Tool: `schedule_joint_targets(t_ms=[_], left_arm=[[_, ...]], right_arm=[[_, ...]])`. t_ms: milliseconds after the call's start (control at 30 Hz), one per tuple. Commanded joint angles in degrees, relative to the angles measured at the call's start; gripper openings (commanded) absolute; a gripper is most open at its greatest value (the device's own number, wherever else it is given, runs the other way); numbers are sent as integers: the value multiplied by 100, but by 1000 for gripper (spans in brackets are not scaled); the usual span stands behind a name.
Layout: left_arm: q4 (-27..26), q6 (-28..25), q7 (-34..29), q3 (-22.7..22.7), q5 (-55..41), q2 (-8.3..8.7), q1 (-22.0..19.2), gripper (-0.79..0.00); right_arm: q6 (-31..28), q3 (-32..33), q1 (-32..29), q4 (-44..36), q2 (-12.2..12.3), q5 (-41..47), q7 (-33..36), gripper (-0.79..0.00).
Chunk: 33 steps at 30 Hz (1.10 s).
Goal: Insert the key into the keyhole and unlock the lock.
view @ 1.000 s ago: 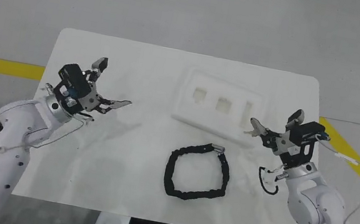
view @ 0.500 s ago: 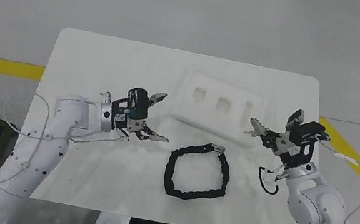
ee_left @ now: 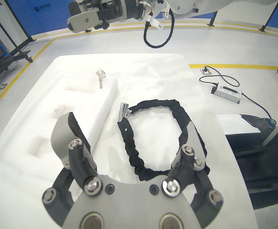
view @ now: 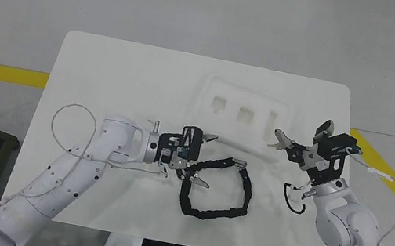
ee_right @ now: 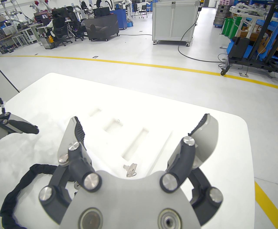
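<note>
A black fabric-covered chain lock (view: 186, 197) lies looped at the table's front middle, with its silver lock cylinder (view: 237, 162) at the loop's far end. My left gripper (view: 205, 159) stands open just left of that cylinder, well above the chain (ee_left: 156, 104); the cylinder (ee_left: 123, 110) lies ahead of its fingers. A small silver key (ee_left: 100, 78) rests on the near edge of the white foam tray (view: 243, 113). My right gripper (view: 303, 134) hangs open at the tray's right end, with the key (ee_right: 130, 170) just below it.
The foam tray (ee_right: 108, 121) has three rectangular pockets. The white table (view: 112, 68) is bare on its left half. A loose black cable loop (view: 294, 197) hangs off the right arm near the table's right edge.
My left arm has swept from the table's left side rightward to the chain lock, its gripper staying open. The right arm has not moved.
</note>
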Motion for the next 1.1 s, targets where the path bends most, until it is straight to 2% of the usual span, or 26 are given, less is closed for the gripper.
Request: schedule_joint_targets(t_ms=[0,300,633,833,1067], left_arm=[[102,65,-1,180,78,-60,-145,0],[691,294,332,988,546,-364,-635,0],[1318,552,680,1534,849,-663,-1006,0],[1579,632,794,1671,830,-799,-1153,0],[1579,632,794,1671,830,-799,-1153,0]], right_arm=[[0,0,0,0,0,0,0,0],[0,0,0,0,0,0,0,0],[0,0,0,0,0,0,0,0],[0,0,0,0,0,0,0,0],[0,0,0,0,0,0,0,0]])
